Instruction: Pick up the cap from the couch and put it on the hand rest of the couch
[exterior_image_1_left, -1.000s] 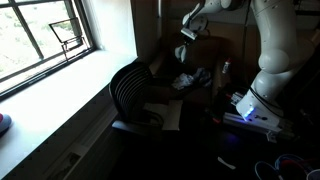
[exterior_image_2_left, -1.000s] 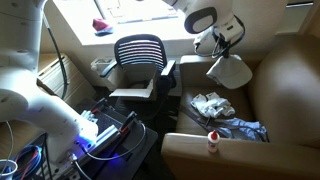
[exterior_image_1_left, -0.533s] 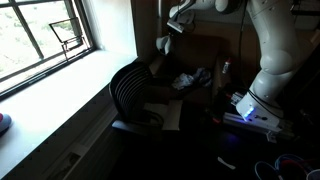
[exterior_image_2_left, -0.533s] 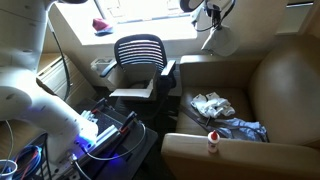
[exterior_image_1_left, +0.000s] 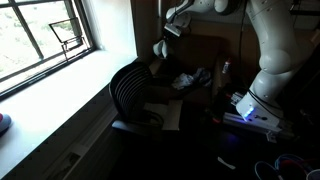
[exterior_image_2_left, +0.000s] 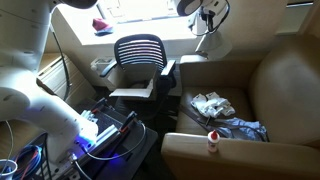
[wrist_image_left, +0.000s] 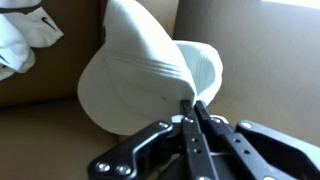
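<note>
My gripper (wrist_image_left: 190, 101) is shut on the rim of a white cap (wrist_image_left: 140, 85), which hangs from the jaws in the air. In both exterior views the gripper (exterior_image_2_left: 207, 16) (exterior_image_1_left: 172, 24) is raised, with the cap (exterior_image_2_left: 214, 41) (exterior_image_1_left: 160, 47) dangling below it, over the brown couch's far hand rest (exterior_image_2_left: 212, 66) near the window. The cap touches nothing else. The couch seat (exterior_image_2_left: 285, 95) lies lower, toward the near side.
White clothes (exterior_image_2_left: 212, 105) and a blue cloth (exterior_image_2_left: 245, 130) lie on the couch seat. A small bottle (exterior_image_2_left: 212, 141) stands on the near hand rest (exterior_image_2_left: 250, 157). A black office chair (exterior_image_2_left: 138, 55) (exterior_image_1_left: 135, 90) stands beside the couch. Electronics with cables (exterior_image_2_left: 100, 128) sit by the robot base.
The gripper has carried the cap up from over the seat and across to the far hand rest by the window. Over the last half second it kept moving.
</note>
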